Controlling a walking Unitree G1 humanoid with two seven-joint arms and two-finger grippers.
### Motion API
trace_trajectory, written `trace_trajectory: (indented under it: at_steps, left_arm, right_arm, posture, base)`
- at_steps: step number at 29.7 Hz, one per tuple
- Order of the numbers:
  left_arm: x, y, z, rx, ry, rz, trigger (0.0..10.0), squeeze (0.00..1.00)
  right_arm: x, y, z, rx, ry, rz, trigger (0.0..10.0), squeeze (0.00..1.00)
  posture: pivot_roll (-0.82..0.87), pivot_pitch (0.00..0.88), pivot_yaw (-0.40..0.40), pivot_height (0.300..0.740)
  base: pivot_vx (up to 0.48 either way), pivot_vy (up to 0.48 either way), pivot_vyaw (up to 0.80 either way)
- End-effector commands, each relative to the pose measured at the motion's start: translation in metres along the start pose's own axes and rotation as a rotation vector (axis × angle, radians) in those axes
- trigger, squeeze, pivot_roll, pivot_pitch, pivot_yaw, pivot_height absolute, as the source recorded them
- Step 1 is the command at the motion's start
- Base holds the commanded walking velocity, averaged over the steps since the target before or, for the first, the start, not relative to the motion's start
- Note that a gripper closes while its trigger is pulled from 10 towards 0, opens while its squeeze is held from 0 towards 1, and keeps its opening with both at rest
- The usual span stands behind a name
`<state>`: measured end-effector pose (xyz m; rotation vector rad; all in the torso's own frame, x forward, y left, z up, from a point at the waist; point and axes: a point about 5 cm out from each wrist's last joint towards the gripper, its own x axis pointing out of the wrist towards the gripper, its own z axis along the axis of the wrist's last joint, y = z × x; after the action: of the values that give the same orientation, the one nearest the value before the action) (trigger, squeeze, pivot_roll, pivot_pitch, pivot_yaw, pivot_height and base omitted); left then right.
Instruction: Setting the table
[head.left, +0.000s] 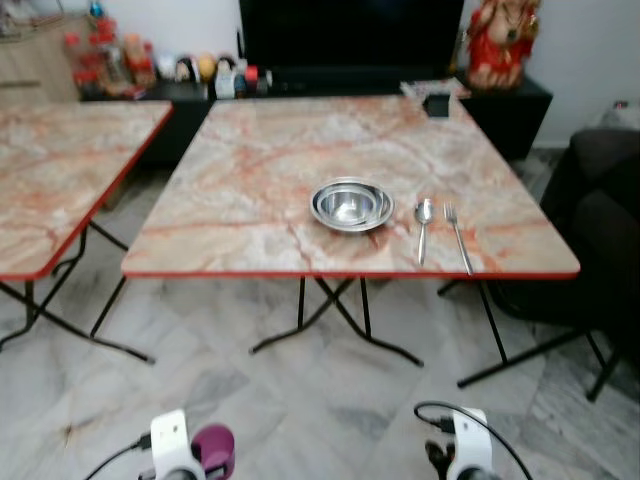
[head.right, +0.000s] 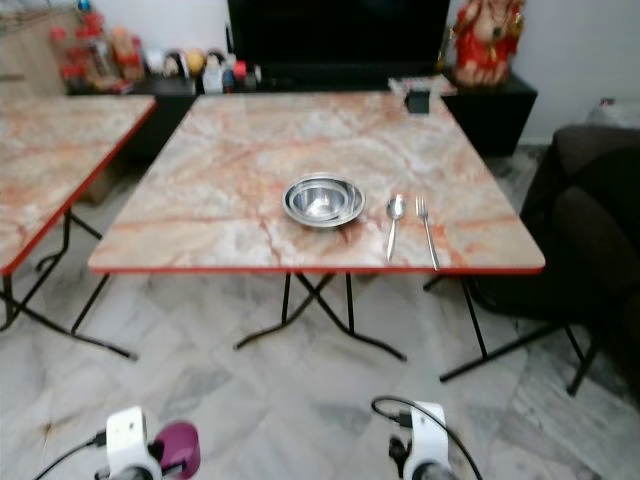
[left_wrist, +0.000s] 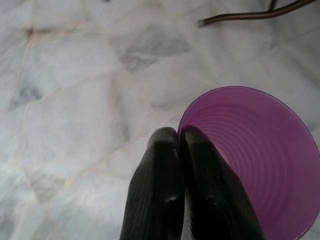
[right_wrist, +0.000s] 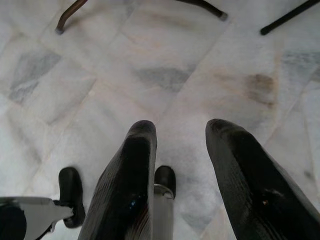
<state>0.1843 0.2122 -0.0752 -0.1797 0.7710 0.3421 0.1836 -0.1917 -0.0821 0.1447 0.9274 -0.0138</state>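
Observation:
On the marble-patterned folding table stands a steel bowl, with a spoon and a fork laid to its right near the front edge. My left gripper hangs low over the floor, shut on the rim of a purple plastic cup; one finger is inside the cup, the other outside. That cup also shows beside my left wrist in the eye view. My right gripper hangs open above the floor tiles with nothing between its fingers.
A second marble table stands to the left. Behind the tables are a dark TV cabinet with bottles and a red statue. A dark chair sits at the right. Table legs cross under the table.

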Motion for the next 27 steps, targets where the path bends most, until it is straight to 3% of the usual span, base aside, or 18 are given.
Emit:
trace_trajectory:
  at_steps: [1,27]
  left_arm:
    - [0.0001,0.0058,0.0017,-0.005,-0.010,0.017,10.0,0.00]
    - [0.0004,0.0026,0.0027,0.009,-0.012,-0.001,10.0,0.00]
  right_arm:
    - [0.0021,0.0079,0.0032,-0.004,-0.008,0.018,10.0,0.00]
    - [0.0021,0.0092,0.0015,0.002,-0.005,0.015,10.0,0.00]
  posture:
    - [-0.05,0.000,-0.013,0.740]
    - [-0.05,0.000,-0.012,0.740]
  base:
    - [0.368,0.000,0.00]
    - [0.440,0.000,0.00]
